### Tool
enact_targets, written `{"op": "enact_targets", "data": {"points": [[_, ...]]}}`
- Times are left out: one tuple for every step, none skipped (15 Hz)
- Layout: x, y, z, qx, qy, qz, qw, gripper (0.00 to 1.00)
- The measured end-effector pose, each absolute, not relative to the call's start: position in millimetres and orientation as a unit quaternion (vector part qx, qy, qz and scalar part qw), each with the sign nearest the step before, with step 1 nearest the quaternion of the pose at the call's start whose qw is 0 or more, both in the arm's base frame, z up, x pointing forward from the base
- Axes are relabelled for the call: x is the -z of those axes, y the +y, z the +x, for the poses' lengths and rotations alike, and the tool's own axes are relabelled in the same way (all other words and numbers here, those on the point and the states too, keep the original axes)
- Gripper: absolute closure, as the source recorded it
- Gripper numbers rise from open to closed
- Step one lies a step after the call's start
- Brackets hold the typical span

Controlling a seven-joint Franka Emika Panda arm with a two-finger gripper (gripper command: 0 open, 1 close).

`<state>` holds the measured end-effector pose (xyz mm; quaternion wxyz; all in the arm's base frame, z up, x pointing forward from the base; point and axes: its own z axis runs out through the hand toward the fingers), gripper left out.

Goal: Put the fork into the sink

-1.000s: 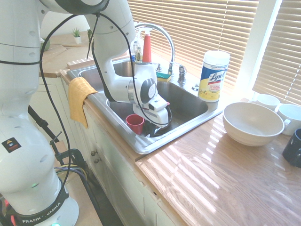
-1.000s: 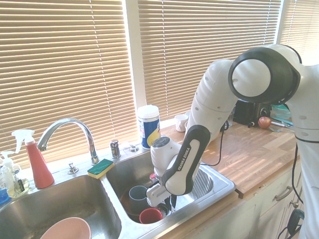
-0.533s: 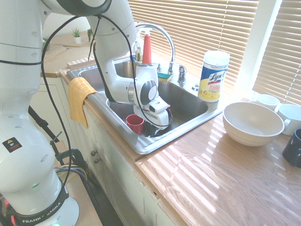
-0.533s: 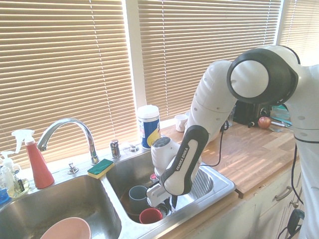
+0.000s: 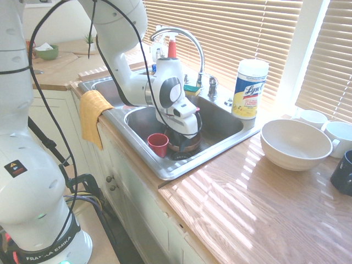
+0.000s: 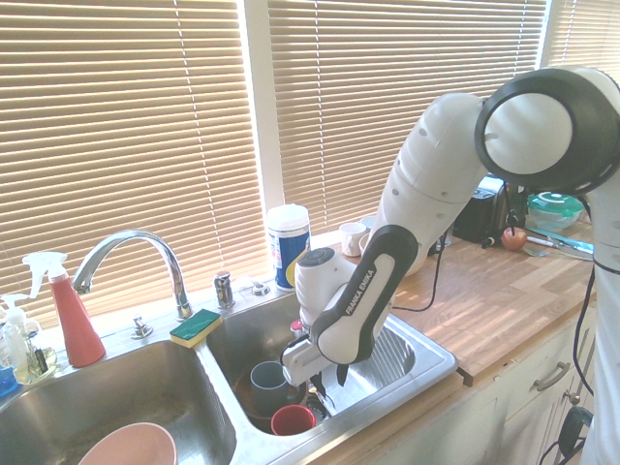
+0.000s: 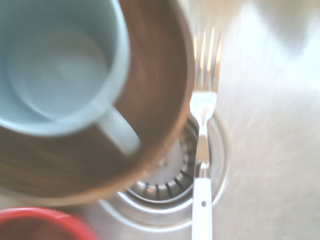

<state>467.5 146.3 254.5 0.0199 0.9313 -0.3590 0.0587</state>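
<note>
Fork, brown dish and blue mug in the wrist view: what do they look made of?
Fork: bright, mirror-like tines and neck, likely polished steel; the handle is flat opaque white, probably plastic. Brown dish: streaky brown surface, possibly wood or glazed ceramic; blur leaves it open. Blue mug: smooth, matte pale blue with thick walls, probably ceramic or plastic.
</note>
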Motion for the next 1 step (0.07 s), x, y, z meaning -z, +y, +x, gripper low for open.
{"op": "enact_targets", "data": {"points": [[-284.0,151.4,466.5,-0.062,-0.354,0.933,0.009,0.0]]}}
